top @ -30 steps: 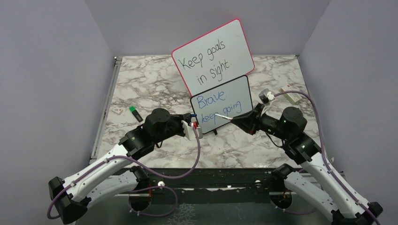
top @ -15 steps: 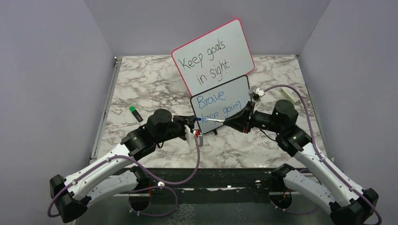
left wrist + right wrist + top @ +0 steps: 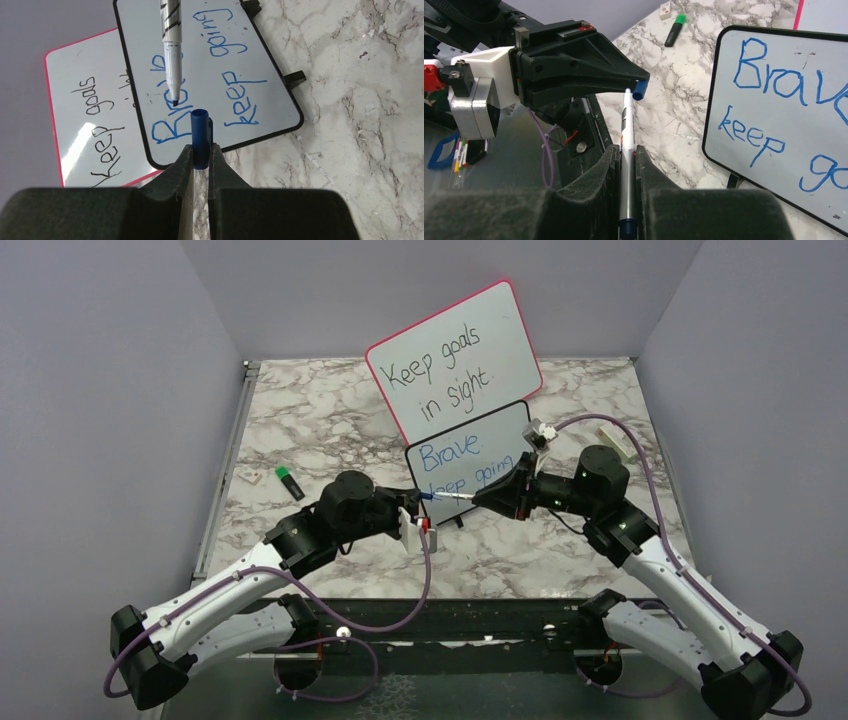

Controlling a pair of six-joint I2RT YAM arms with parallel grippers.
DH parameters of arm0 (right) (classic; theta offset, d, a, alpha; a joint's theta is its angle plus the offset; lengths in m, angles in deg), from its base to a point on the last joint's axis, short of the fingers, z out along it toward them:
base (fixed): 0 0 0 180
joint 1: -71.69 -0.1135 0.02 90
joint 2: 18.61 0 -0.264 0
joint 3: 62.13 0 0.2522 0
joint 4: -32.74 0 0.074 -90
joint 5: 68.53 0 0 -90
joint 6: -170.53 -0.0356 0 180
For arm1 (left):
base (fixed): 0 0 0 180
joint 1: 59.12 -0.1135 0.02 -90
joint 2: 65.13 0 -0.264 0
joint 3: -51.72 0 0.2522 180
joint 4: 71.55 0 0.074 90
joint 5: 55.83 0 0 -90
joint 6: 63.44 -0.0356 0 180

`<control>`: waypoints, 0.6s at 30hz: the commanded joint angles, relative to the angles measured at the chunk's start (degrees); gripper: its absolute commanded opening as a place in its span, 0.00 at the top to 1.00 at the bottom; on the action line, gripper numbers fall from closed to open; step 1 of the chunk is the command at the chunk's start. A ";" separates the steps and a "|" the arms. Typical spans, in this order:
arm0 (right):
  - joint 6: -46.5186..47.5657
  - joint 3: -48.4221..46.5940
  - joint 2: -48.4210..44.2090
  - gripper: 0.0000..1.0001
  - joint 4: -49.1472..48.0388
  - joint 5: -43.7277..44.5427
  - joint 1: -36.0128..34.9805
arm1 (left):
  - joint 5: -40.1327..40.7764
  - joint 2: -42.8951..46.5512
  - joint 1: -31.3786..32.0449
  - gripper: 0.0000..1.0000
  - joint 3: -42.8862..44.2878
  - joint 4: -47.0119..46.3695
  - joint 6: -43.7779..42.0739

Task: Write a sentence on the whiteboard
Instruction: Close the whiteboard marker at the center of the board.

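The small black-framed whiteboard (image 3: 468, 462) stands mid-table with the blue sentence (image 3: 462, 468) "Brave. keep going" on it; it also shows in the left wrist view (image 3: 235, 65) and the right wrist view (image 3: 784, 125). My left gripper (image 3: 421, 499) is shut on the blue marker cap (image 3: 200, 137), its open end facing the marker tip. My right gripper (image 3: 478, 497) is shut on the white and silver marker (image 3: 626, 150). The marker's tip (image 3: 175, 100) sits just short of the cap (image 3: 640, 90), in front of the board.
A larger pink-framed board (image 3: 455, 355) with black writing "Keep goals in sight." leans behind the small one. A green and black marker (image 3: 289, 481) and a small white piece (image 3: 247, 475) lie at the left. A white eraser (image 3: 617, 443) lies at the right.
My right gripper has moved the marker leftward in front of the board and turned it toward my left gripper. The left gripper has shifted slightly right, bringing the cap close to the tip.
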 commanded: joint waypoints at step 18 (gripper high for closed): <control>1.50 -2.41 2.37 0.99 3.10 -1.21 0.23 | -1.11 -0.15 0.50 1.00 2.99 1.01 -0.21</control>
